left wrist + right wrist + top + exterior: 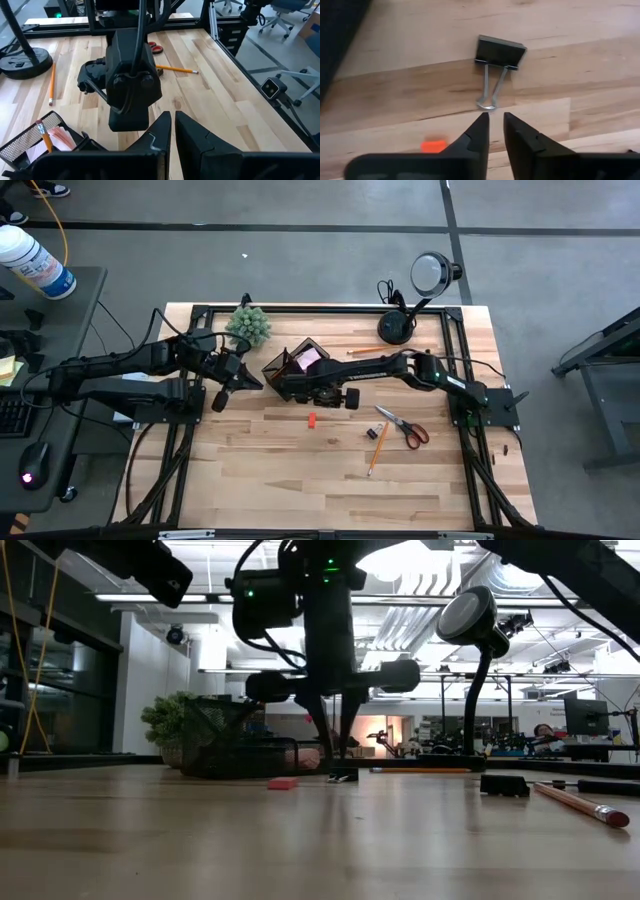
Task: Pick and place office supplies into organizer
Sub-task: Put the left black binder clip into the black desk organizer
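The right hand (494, 119) hangs low near the worktop's (300, 480) middle, fingers a narrow gap apart, holding nothing, tips just short of a black binder clip's (499, 51) wire handle. The left hand (172, 127), pressed together, waits beside the organizer (290, 363), which already holds a pink pad (308, 358) and one pencil (44, 136). Scissors (405, 426), two pencils (376, 450) and the red block (311, 420) remain out.

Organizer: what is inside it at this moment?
The organizer holds a pink sticky-note pad; the left wrist view also shows a pencil standing in it. The right arm hides its near side from above, so anything else inside cannot be seen.
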You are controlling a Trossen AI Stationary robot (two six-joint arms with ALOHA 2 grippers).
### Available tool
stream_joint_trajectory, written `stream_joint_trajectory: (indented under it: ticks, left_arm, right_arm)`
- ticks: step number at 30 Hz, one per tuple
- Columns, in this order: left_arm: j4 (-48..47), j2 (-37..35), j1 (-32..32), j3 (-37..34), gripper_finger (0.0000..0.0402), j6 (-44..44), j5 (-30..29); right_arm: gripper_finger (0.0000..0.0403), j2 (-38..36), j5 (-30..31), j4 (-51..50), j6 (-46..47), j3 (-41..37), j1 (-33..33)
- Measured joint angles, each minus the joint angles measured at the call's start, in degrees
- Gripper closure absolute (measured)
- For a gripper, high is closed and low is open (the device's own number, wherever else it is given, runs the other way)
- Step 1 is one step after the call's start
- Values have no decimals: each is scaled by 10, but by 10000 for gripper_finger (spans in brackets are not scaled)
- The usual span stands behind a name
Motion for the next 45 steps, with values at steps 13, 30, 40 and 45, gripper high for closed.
stream_joint_trajectory:
  ticks: [13, 30, 40, 45]
  left_arm:
    - [-2, 0, 0, 0, 387, 17, 1]
    - [-2, 0, 0, 0, 387, 30, 1]
    - [-2, 0, 0, 0, 387, 40, 1]
    - [-2, 0, 0, 0, 387, 41, 1]
  right_arm:
    - [312, 0, 3, -21, 8, 0, -19]
    - [320, 0, -13, 19, 36, -38, -21]
    - [320, 0, 6, 27, 35, -38, -30]
    - [320, 0, 7, 29, 35, -38, -32]
